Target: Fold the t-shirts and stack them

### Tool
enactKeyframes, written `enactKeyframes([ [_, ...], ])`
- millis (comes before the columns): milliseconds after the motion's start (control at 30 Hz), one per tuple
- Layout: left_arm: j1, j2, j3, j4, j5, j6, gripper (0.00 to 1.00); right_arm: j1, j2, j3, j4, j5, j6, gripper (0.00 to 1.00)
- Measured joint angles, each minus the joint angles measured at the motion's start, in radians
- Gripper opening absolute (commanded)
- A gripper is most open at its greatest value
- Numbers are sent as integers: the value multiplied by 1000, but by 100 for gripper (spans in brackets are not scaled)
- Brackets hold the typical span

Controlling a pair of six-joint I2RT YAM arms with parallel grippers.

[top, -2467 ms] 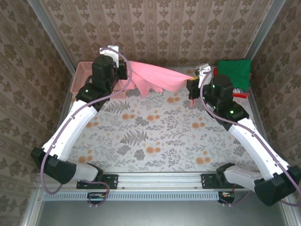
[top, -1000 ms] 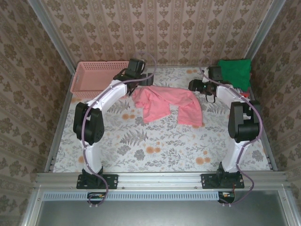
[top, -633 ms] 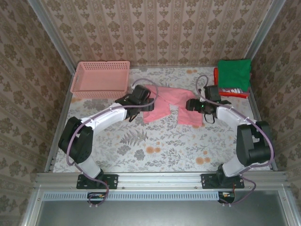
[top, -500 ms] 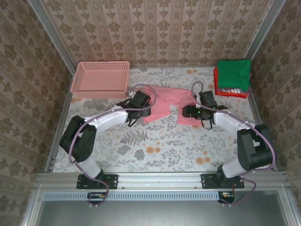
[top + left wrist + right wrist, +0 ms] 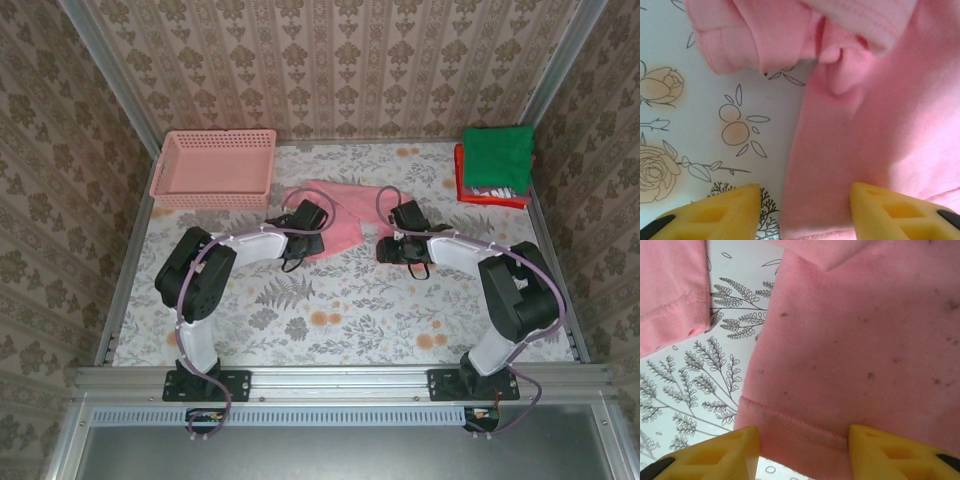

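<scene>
1. Salmon-pink t-shirt [image 5: 345, 205] lies crumpled on the flower-print table [image 5: 330, 320], mid-table towards the far side, between the two arms. Not folded.
2. Left claw [image 5: 303, 238] is low at the shirt's left edge. In the left wrist view its yellow fingers [image 5: 715, 212] stand wide apart with nothing pinched. The shirt's [image 5: 880, 125] side edge runs up between them, printed tabletop on the left, and a bunched roll of cloth lies further ahead.
3. Right claw [image 5: 396, 246] is low at the shirt's near right part. In the right wrist view it [image 5: 802, 455] is spread open, gripping nothing. A stitched hem of the shirt [image 5: 855, 340] lies across the gap, and small dark specks dot the cloth.
4. Folded stack sits at the far right corner, well apart from the pink shirt: green t-shirt [image 5: 497, 152] on top, white layer [image 5: 490, 190] under it, red [image 5: 461, 165] at the bottom.
5. Pink lattice basket [image 5: 213, 168] stands at the far left.
</scene>
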Motion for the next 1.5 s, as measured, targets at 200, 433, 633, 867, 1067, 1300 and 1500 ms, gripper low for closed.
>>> enactKeyframes([
  [200, 21, 12, 4, -23, -6, -20, 0, 10, 53, 47, -16, 40, 0, 12],
  [433, 25, -5, -26, 18, -7, -24, 0, 5, -16, 51, -46, 73, -20, 0],
  [633, 32, -129, -90, 33, -34, 23, 0, -61, -298, 48, -47, 79, -35, 0],
  [867, 74, -445, -85, 8, -124, 108, 0, -172, -534, 103, -58, 74, -92, 0],
  [1067, 125, -591, -81, -64, -155, 139, 0, -242, -568, 188, -97, 40, -127, 0],
  [1300, 140, -784, -87, -164, -182, 146, 0, -290, -574, 196, -155, 13, -122, 0],
  [1500, 159, -843, -110, -202, -200, 156, 0, -332, -511, 252, -218, 12, -57, 0],
])
